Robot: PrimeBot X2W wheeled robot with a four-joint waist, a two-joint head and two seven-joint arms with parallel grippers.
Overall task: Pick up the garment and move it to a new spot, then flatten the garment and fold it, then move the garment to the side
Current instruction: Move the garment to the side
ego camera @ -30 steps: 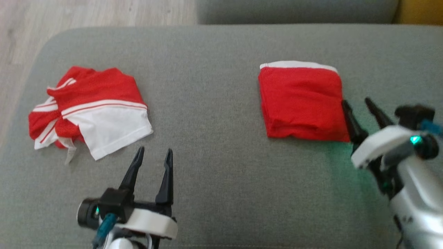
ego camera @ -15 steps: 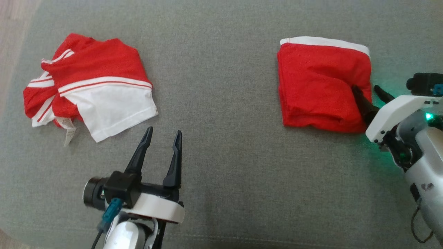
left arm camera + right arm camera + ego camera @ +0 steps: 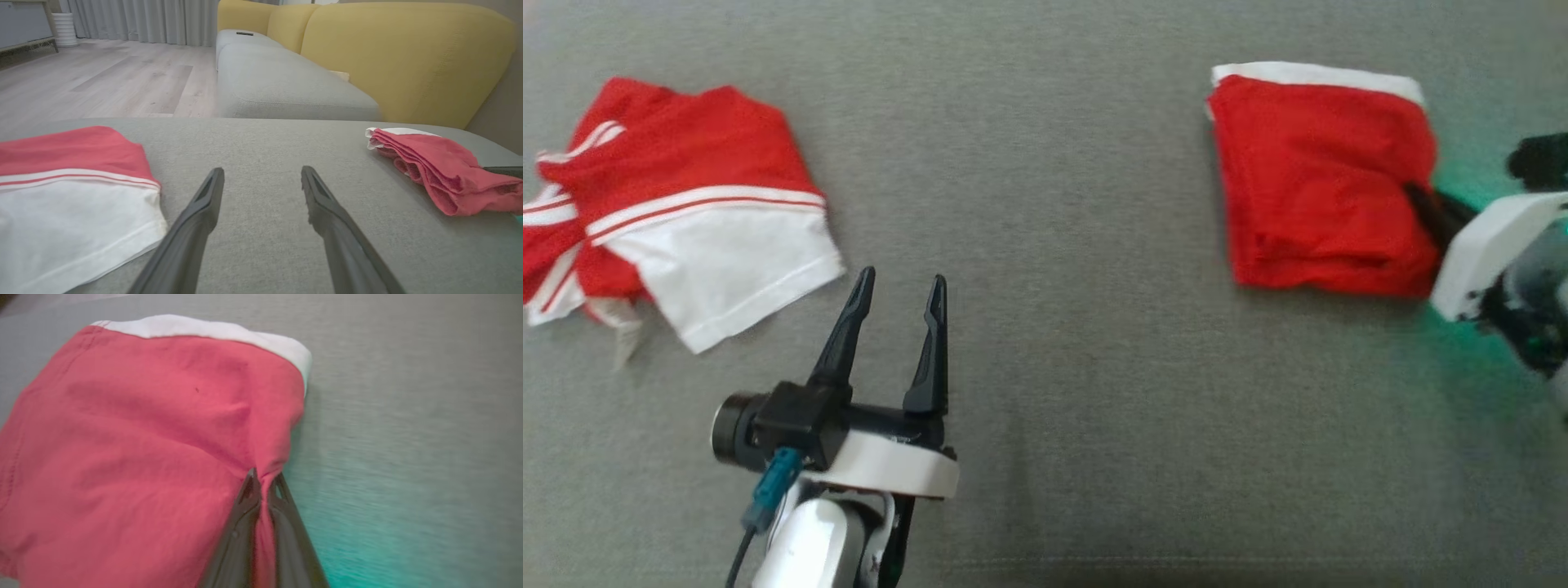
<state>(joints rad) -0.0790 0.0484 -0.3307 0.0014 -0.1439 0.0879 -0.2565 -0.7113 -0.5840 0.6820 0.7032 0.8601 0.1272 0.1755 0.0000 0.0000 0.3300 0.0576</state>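
The folded red garment (image 3: 1319, 180), a white band edging its far side, is lying on the right part of the grey cushion (image 3: 1054, 245), its right edge bunching up.

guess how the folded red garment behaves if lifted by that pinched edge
The folded red garment looks soft and floppy: it puckers where the right gripper pinches it. Its loose stacked layers will probably sag open. Thin cloth, so likely light.
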